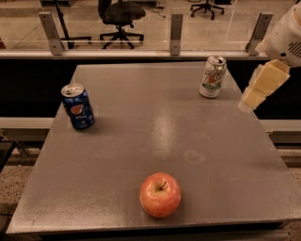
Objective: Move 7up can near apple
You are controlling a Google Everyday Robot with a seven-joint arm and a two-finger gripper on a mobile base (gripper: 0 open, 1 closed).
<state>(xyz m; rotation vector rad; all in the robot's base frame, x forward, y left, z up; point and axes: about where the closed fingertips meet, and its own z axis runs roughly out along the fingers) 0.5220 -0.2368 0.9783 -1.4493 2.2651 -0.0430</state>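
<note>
The 7up can [213, 76], white with green and red markings, stands upright at the far right of the grey table [155, 136]. The red-orange apple [160, 195] sits near the table's front edge, at the middle. My gripper [256, 94] is at the right edge of the view, above the table's right side, a little right of and below the 7up can, apart from it. It holds nothing.
A dark blue Pepsi can [78, 107] stands upright at the table's left side. A glass railing with metal posts [176, 27] runs behind the table. Office chairs [120, 14] stand beyond it.
</note>
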